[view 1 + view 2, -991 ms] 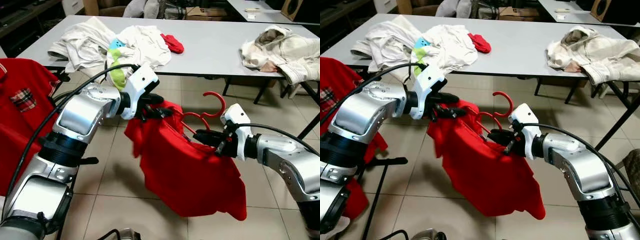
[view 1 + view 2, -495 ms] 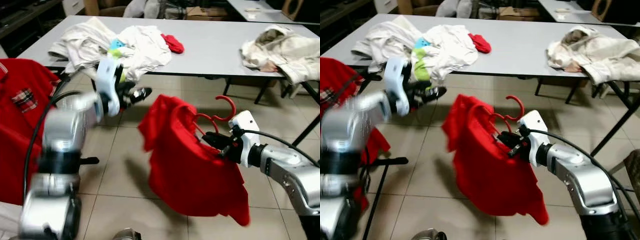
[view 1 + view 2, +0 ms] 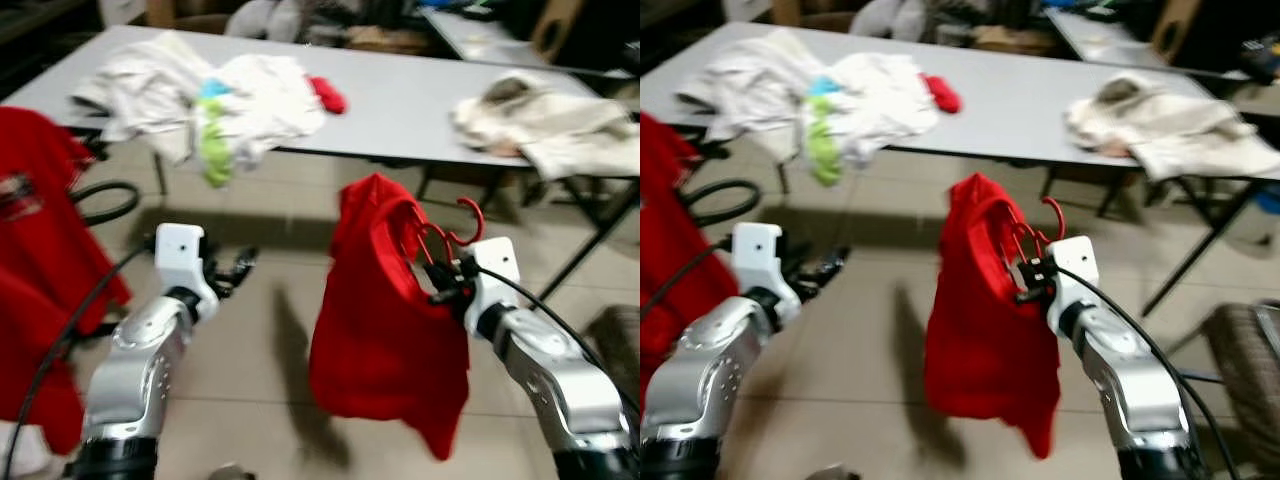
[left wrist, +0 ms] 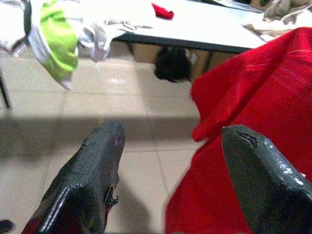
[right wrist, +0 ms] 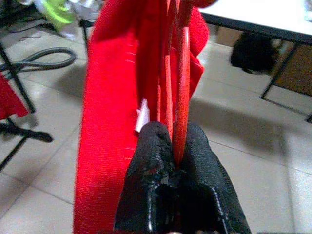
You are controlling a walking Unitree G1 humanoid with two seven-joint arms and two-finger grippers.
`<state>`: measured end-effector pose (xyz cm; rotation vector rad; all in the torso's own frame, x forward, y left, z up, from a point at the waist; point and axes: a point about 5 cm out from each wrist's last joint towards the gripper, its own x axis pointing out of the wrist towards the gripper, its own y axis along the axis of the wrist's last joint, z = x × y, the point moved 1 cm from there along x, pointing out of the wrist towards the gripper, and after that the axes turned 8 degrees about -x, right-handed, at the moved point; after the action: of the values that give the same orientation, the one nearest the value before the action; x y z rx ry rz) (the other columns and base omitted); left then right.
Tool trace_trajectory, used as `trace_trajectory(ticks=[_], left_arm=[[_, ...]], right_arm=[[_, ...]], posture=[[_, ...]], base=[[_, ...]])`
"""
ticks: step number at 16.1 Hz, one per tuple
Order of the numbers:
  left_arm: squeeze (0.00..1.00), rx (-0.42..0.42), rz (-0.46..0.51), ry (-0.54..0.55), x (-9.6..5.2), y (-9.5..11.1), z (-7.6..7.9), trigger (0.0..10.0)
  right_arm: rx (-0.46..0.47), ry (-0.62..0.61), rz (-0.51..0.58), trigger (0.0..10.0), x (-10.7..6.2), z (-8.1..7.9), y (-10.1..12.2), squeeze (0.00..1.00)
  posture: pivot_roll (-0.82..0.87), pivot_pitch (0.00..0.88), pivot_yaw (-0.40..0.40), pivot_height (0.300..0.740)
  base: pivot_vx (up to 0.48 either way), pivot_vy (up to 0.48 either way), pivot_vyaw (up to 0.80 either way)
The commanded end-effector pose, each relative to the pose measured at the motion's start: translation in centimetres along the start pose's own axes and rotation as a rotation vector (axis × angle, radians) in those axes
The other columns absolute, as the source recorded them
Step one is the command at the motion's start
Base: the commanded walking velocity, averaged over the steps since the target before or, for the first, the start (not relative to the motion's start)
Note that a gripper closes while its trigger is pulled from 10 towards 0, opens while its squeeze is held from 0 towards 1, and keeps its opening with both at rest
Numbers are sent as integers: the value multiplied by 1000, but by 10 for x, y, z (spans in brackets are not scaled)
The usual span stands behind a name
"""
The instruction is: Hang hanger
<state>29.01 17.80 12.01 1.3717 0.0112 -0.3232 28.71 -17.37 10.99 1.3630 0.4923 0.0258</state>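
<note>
Released a moment ago, the red shirt (image 3: pixel 385 320) now hangs from the right gripper (image 5: pixel 171 146) alone, whose black fingers pinch the thin red hanger (image 3: pixel 445 235) at its wire neck, hook curling upward. Left gripper (image 4: pixel 170 146) has dropped back low over the tiled floor (image 3: pixel 250 330), fingers spread wide and empty, forearm raised. Behind, a grey table (image 3: pixel 400 105) carries heaped pale laundry (image 3: pixel 215 95); another red garment (image 3: pixel 40 250), apparently hung, blurs at the robot's left.
</note>
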Motion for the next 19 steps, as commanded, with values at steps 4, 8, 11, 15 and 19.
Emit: trace_trajectory(ticks=[4, 8, 11, 15, 19], left_arm=[[0, 26, 18, -10, 1, -5, 9, 10000], [0, 49, 12, -8, 4, -9, 10, 10000], [0, 64, 15, -38, 7, -10, 13, 10000], [0, 74, -5, 5, 8, -13, 6, 10000], [0, 74, -8, 10, 8, -13, 4, 10000]], right_arm=[[-61, -86, 0, 10000, 5, 11, -1, 0], [-67, -29, -25, 10000, 4, 3, -6, 0], [-59, 57, -74, 10000, 4, 4, -14, 0], [-59, 45, -94, 10000, 6, 12, -18, 0], [-50, 48, -85, 10000, 11, 13, -17, 0]], posture=[[2, 0, -85, 740], [-17, 0, -65, 740], [-26, 0, -52, 740], [-24, 0, -49, 740], [-17, 0, -49, 740]], base=[[0, -120, 0], [0, 0, 400], [0, 0, 800], [0, 0, 800], [307, 0, 800]])
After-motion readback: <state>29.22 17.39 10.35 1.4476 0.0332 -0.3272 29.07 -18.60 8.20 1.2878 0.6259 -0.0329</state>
